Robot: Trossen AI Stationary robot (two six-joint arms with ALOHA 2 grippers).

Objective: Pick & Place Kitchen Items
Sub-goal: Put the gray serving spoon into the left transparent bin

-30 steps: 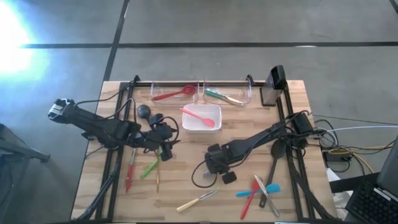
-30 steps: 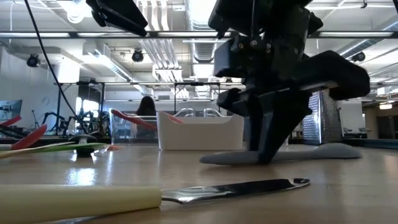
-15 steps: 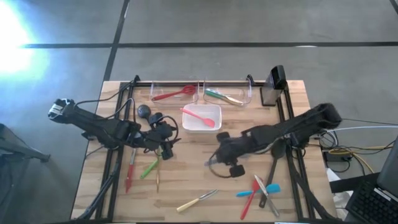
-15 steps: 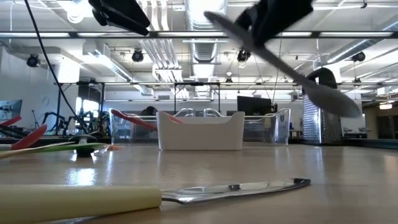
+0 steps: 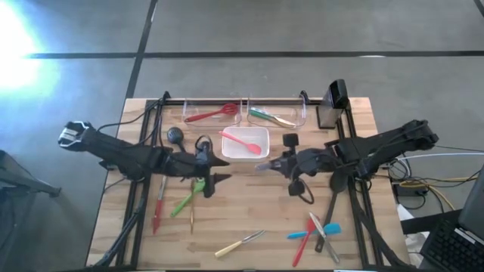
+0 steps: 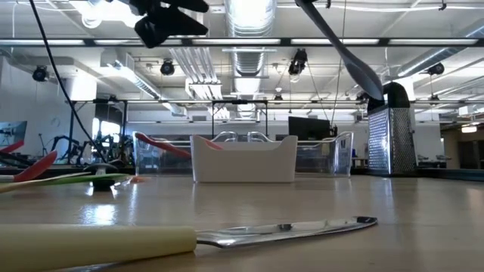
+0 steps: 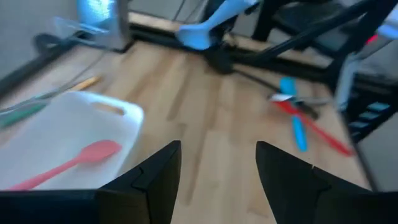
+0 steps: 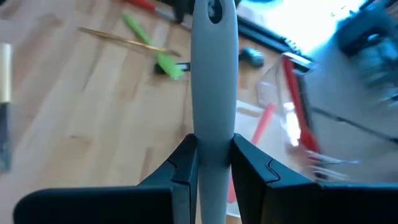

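Note:
My right gripper (image 5: 281, 163) (image 8: 213, 146) hangs above the table's middle, shut on a grey utensil (image 6: 344, 49). Its handle end with a hole (image 8: 212, 9) points toward the table's left. My left gripper (image 5: 225, 171) (image 7: 217, 180) hovers open with nothing between its fingers, just near of the white dish (image 5: 261, 134), where a pink spatula (image 5: 240, 142) lies. A cream-handled knife (image 5: 238, 243) and red, blue and grey utensils (image 5: 318, 230) lie near the front edge. A red (image 5: 158, 208) and a green utensil (image 5: 181, 202) lie at the left. My right gripper pinches the grey utensil's handle (image 8: 213, 118) between its two fingers (image 8: 183, 162), well back from the holed end. The fingers lie across the handle, slanting downward from the table's right. The utensil is lifted clear and tilted, its holed end higher and its other end (image 6: 372, 87) lower, toward the right.
Two clear bins (image 5: 299, 113) at the far edge hold a red (image 5: 208, 115) and a green utensil (image 5: 265, 115). A metal grater (image 5: 333, 102) stands at the far right. A black ladle (image 5: 333, 198) lies under my right arm. Cables run along both side rails.
My right gripper has risen from the table toward the far edge and tipped closer to level. It has carried the grey utensil from lying on the wood to hanging clear and tilted. My left gripper has tipped up and reached a little toward the right, staying open.

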